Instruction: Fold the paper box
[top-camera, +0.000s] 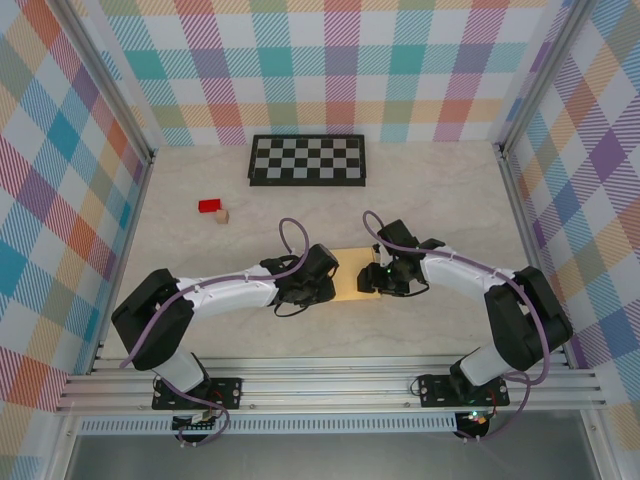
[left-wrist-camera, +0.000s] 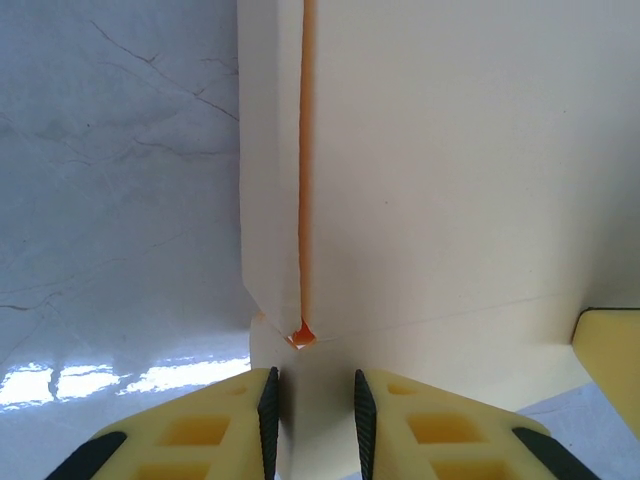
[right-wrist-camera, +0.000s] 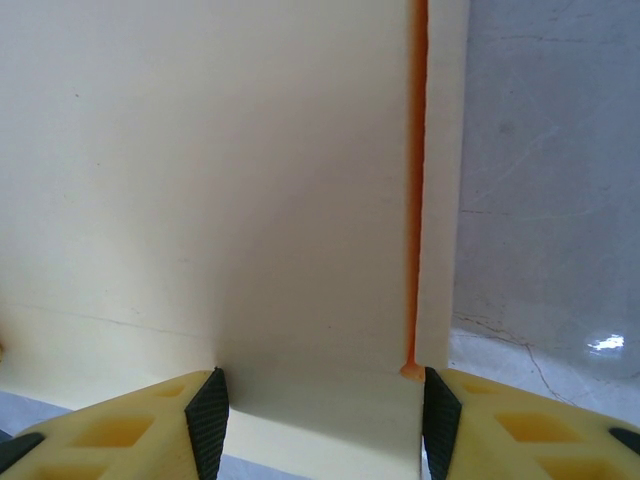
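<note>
Inspecting the left gripper (left-wrist-camera: 315, 385) first in its wrist view: its jaws stand a narrow gap apart, with the black pads (left-wrist-camera: 268, 410) flanking a strip of cream card. Whether the pads actually pinch that card cannot be told. From the top view, this gripper (top-camera: 332, 283) meets the paper box (top-camera: 352, 288) at the box's 9 o'clock edge.

The right gripper (right-wrist-camera: 320, 385) has its jaws set wide apart. Its pads (right-wrist-camera: 210, 410) stand at either side of a band of the card, and a firm hold cannot be confirmed. In the top view it (top-camera: 376, 280) sits at the box's 3 o'clock edge, facing the left gripper across the sheet.

The paper box lies flat on the table (top-camera: 450, 200), between the two grippers and toward 6 o'clock of the table's middle. Seen from the left wrist, the card (left-wrist-camera: 450, 200) carries an orange crease line (left-wrist-camera: 303, 150) running toward 12 o'clock, with a narrow flap on its 9 o'clock side and bare marbled table (left-wrist-camera: 120, 200) beyond. Seen from the right wrist, the card (right-wrist-camera: 200, 180) shows a like crease (right-wrist-camera: 417, 200), with a narrow strip and table (right-wrist-camera: 540, 200) at 3 o'clock.

Well apart from the box, a checkerboard (top-camera: 307, 160) lies at 12 o'clock. A red block (top-camera: 209, 206) and a tan cube (top-camera: 222, 215), just beside each other, lie at about 10 o'clock.
</note>
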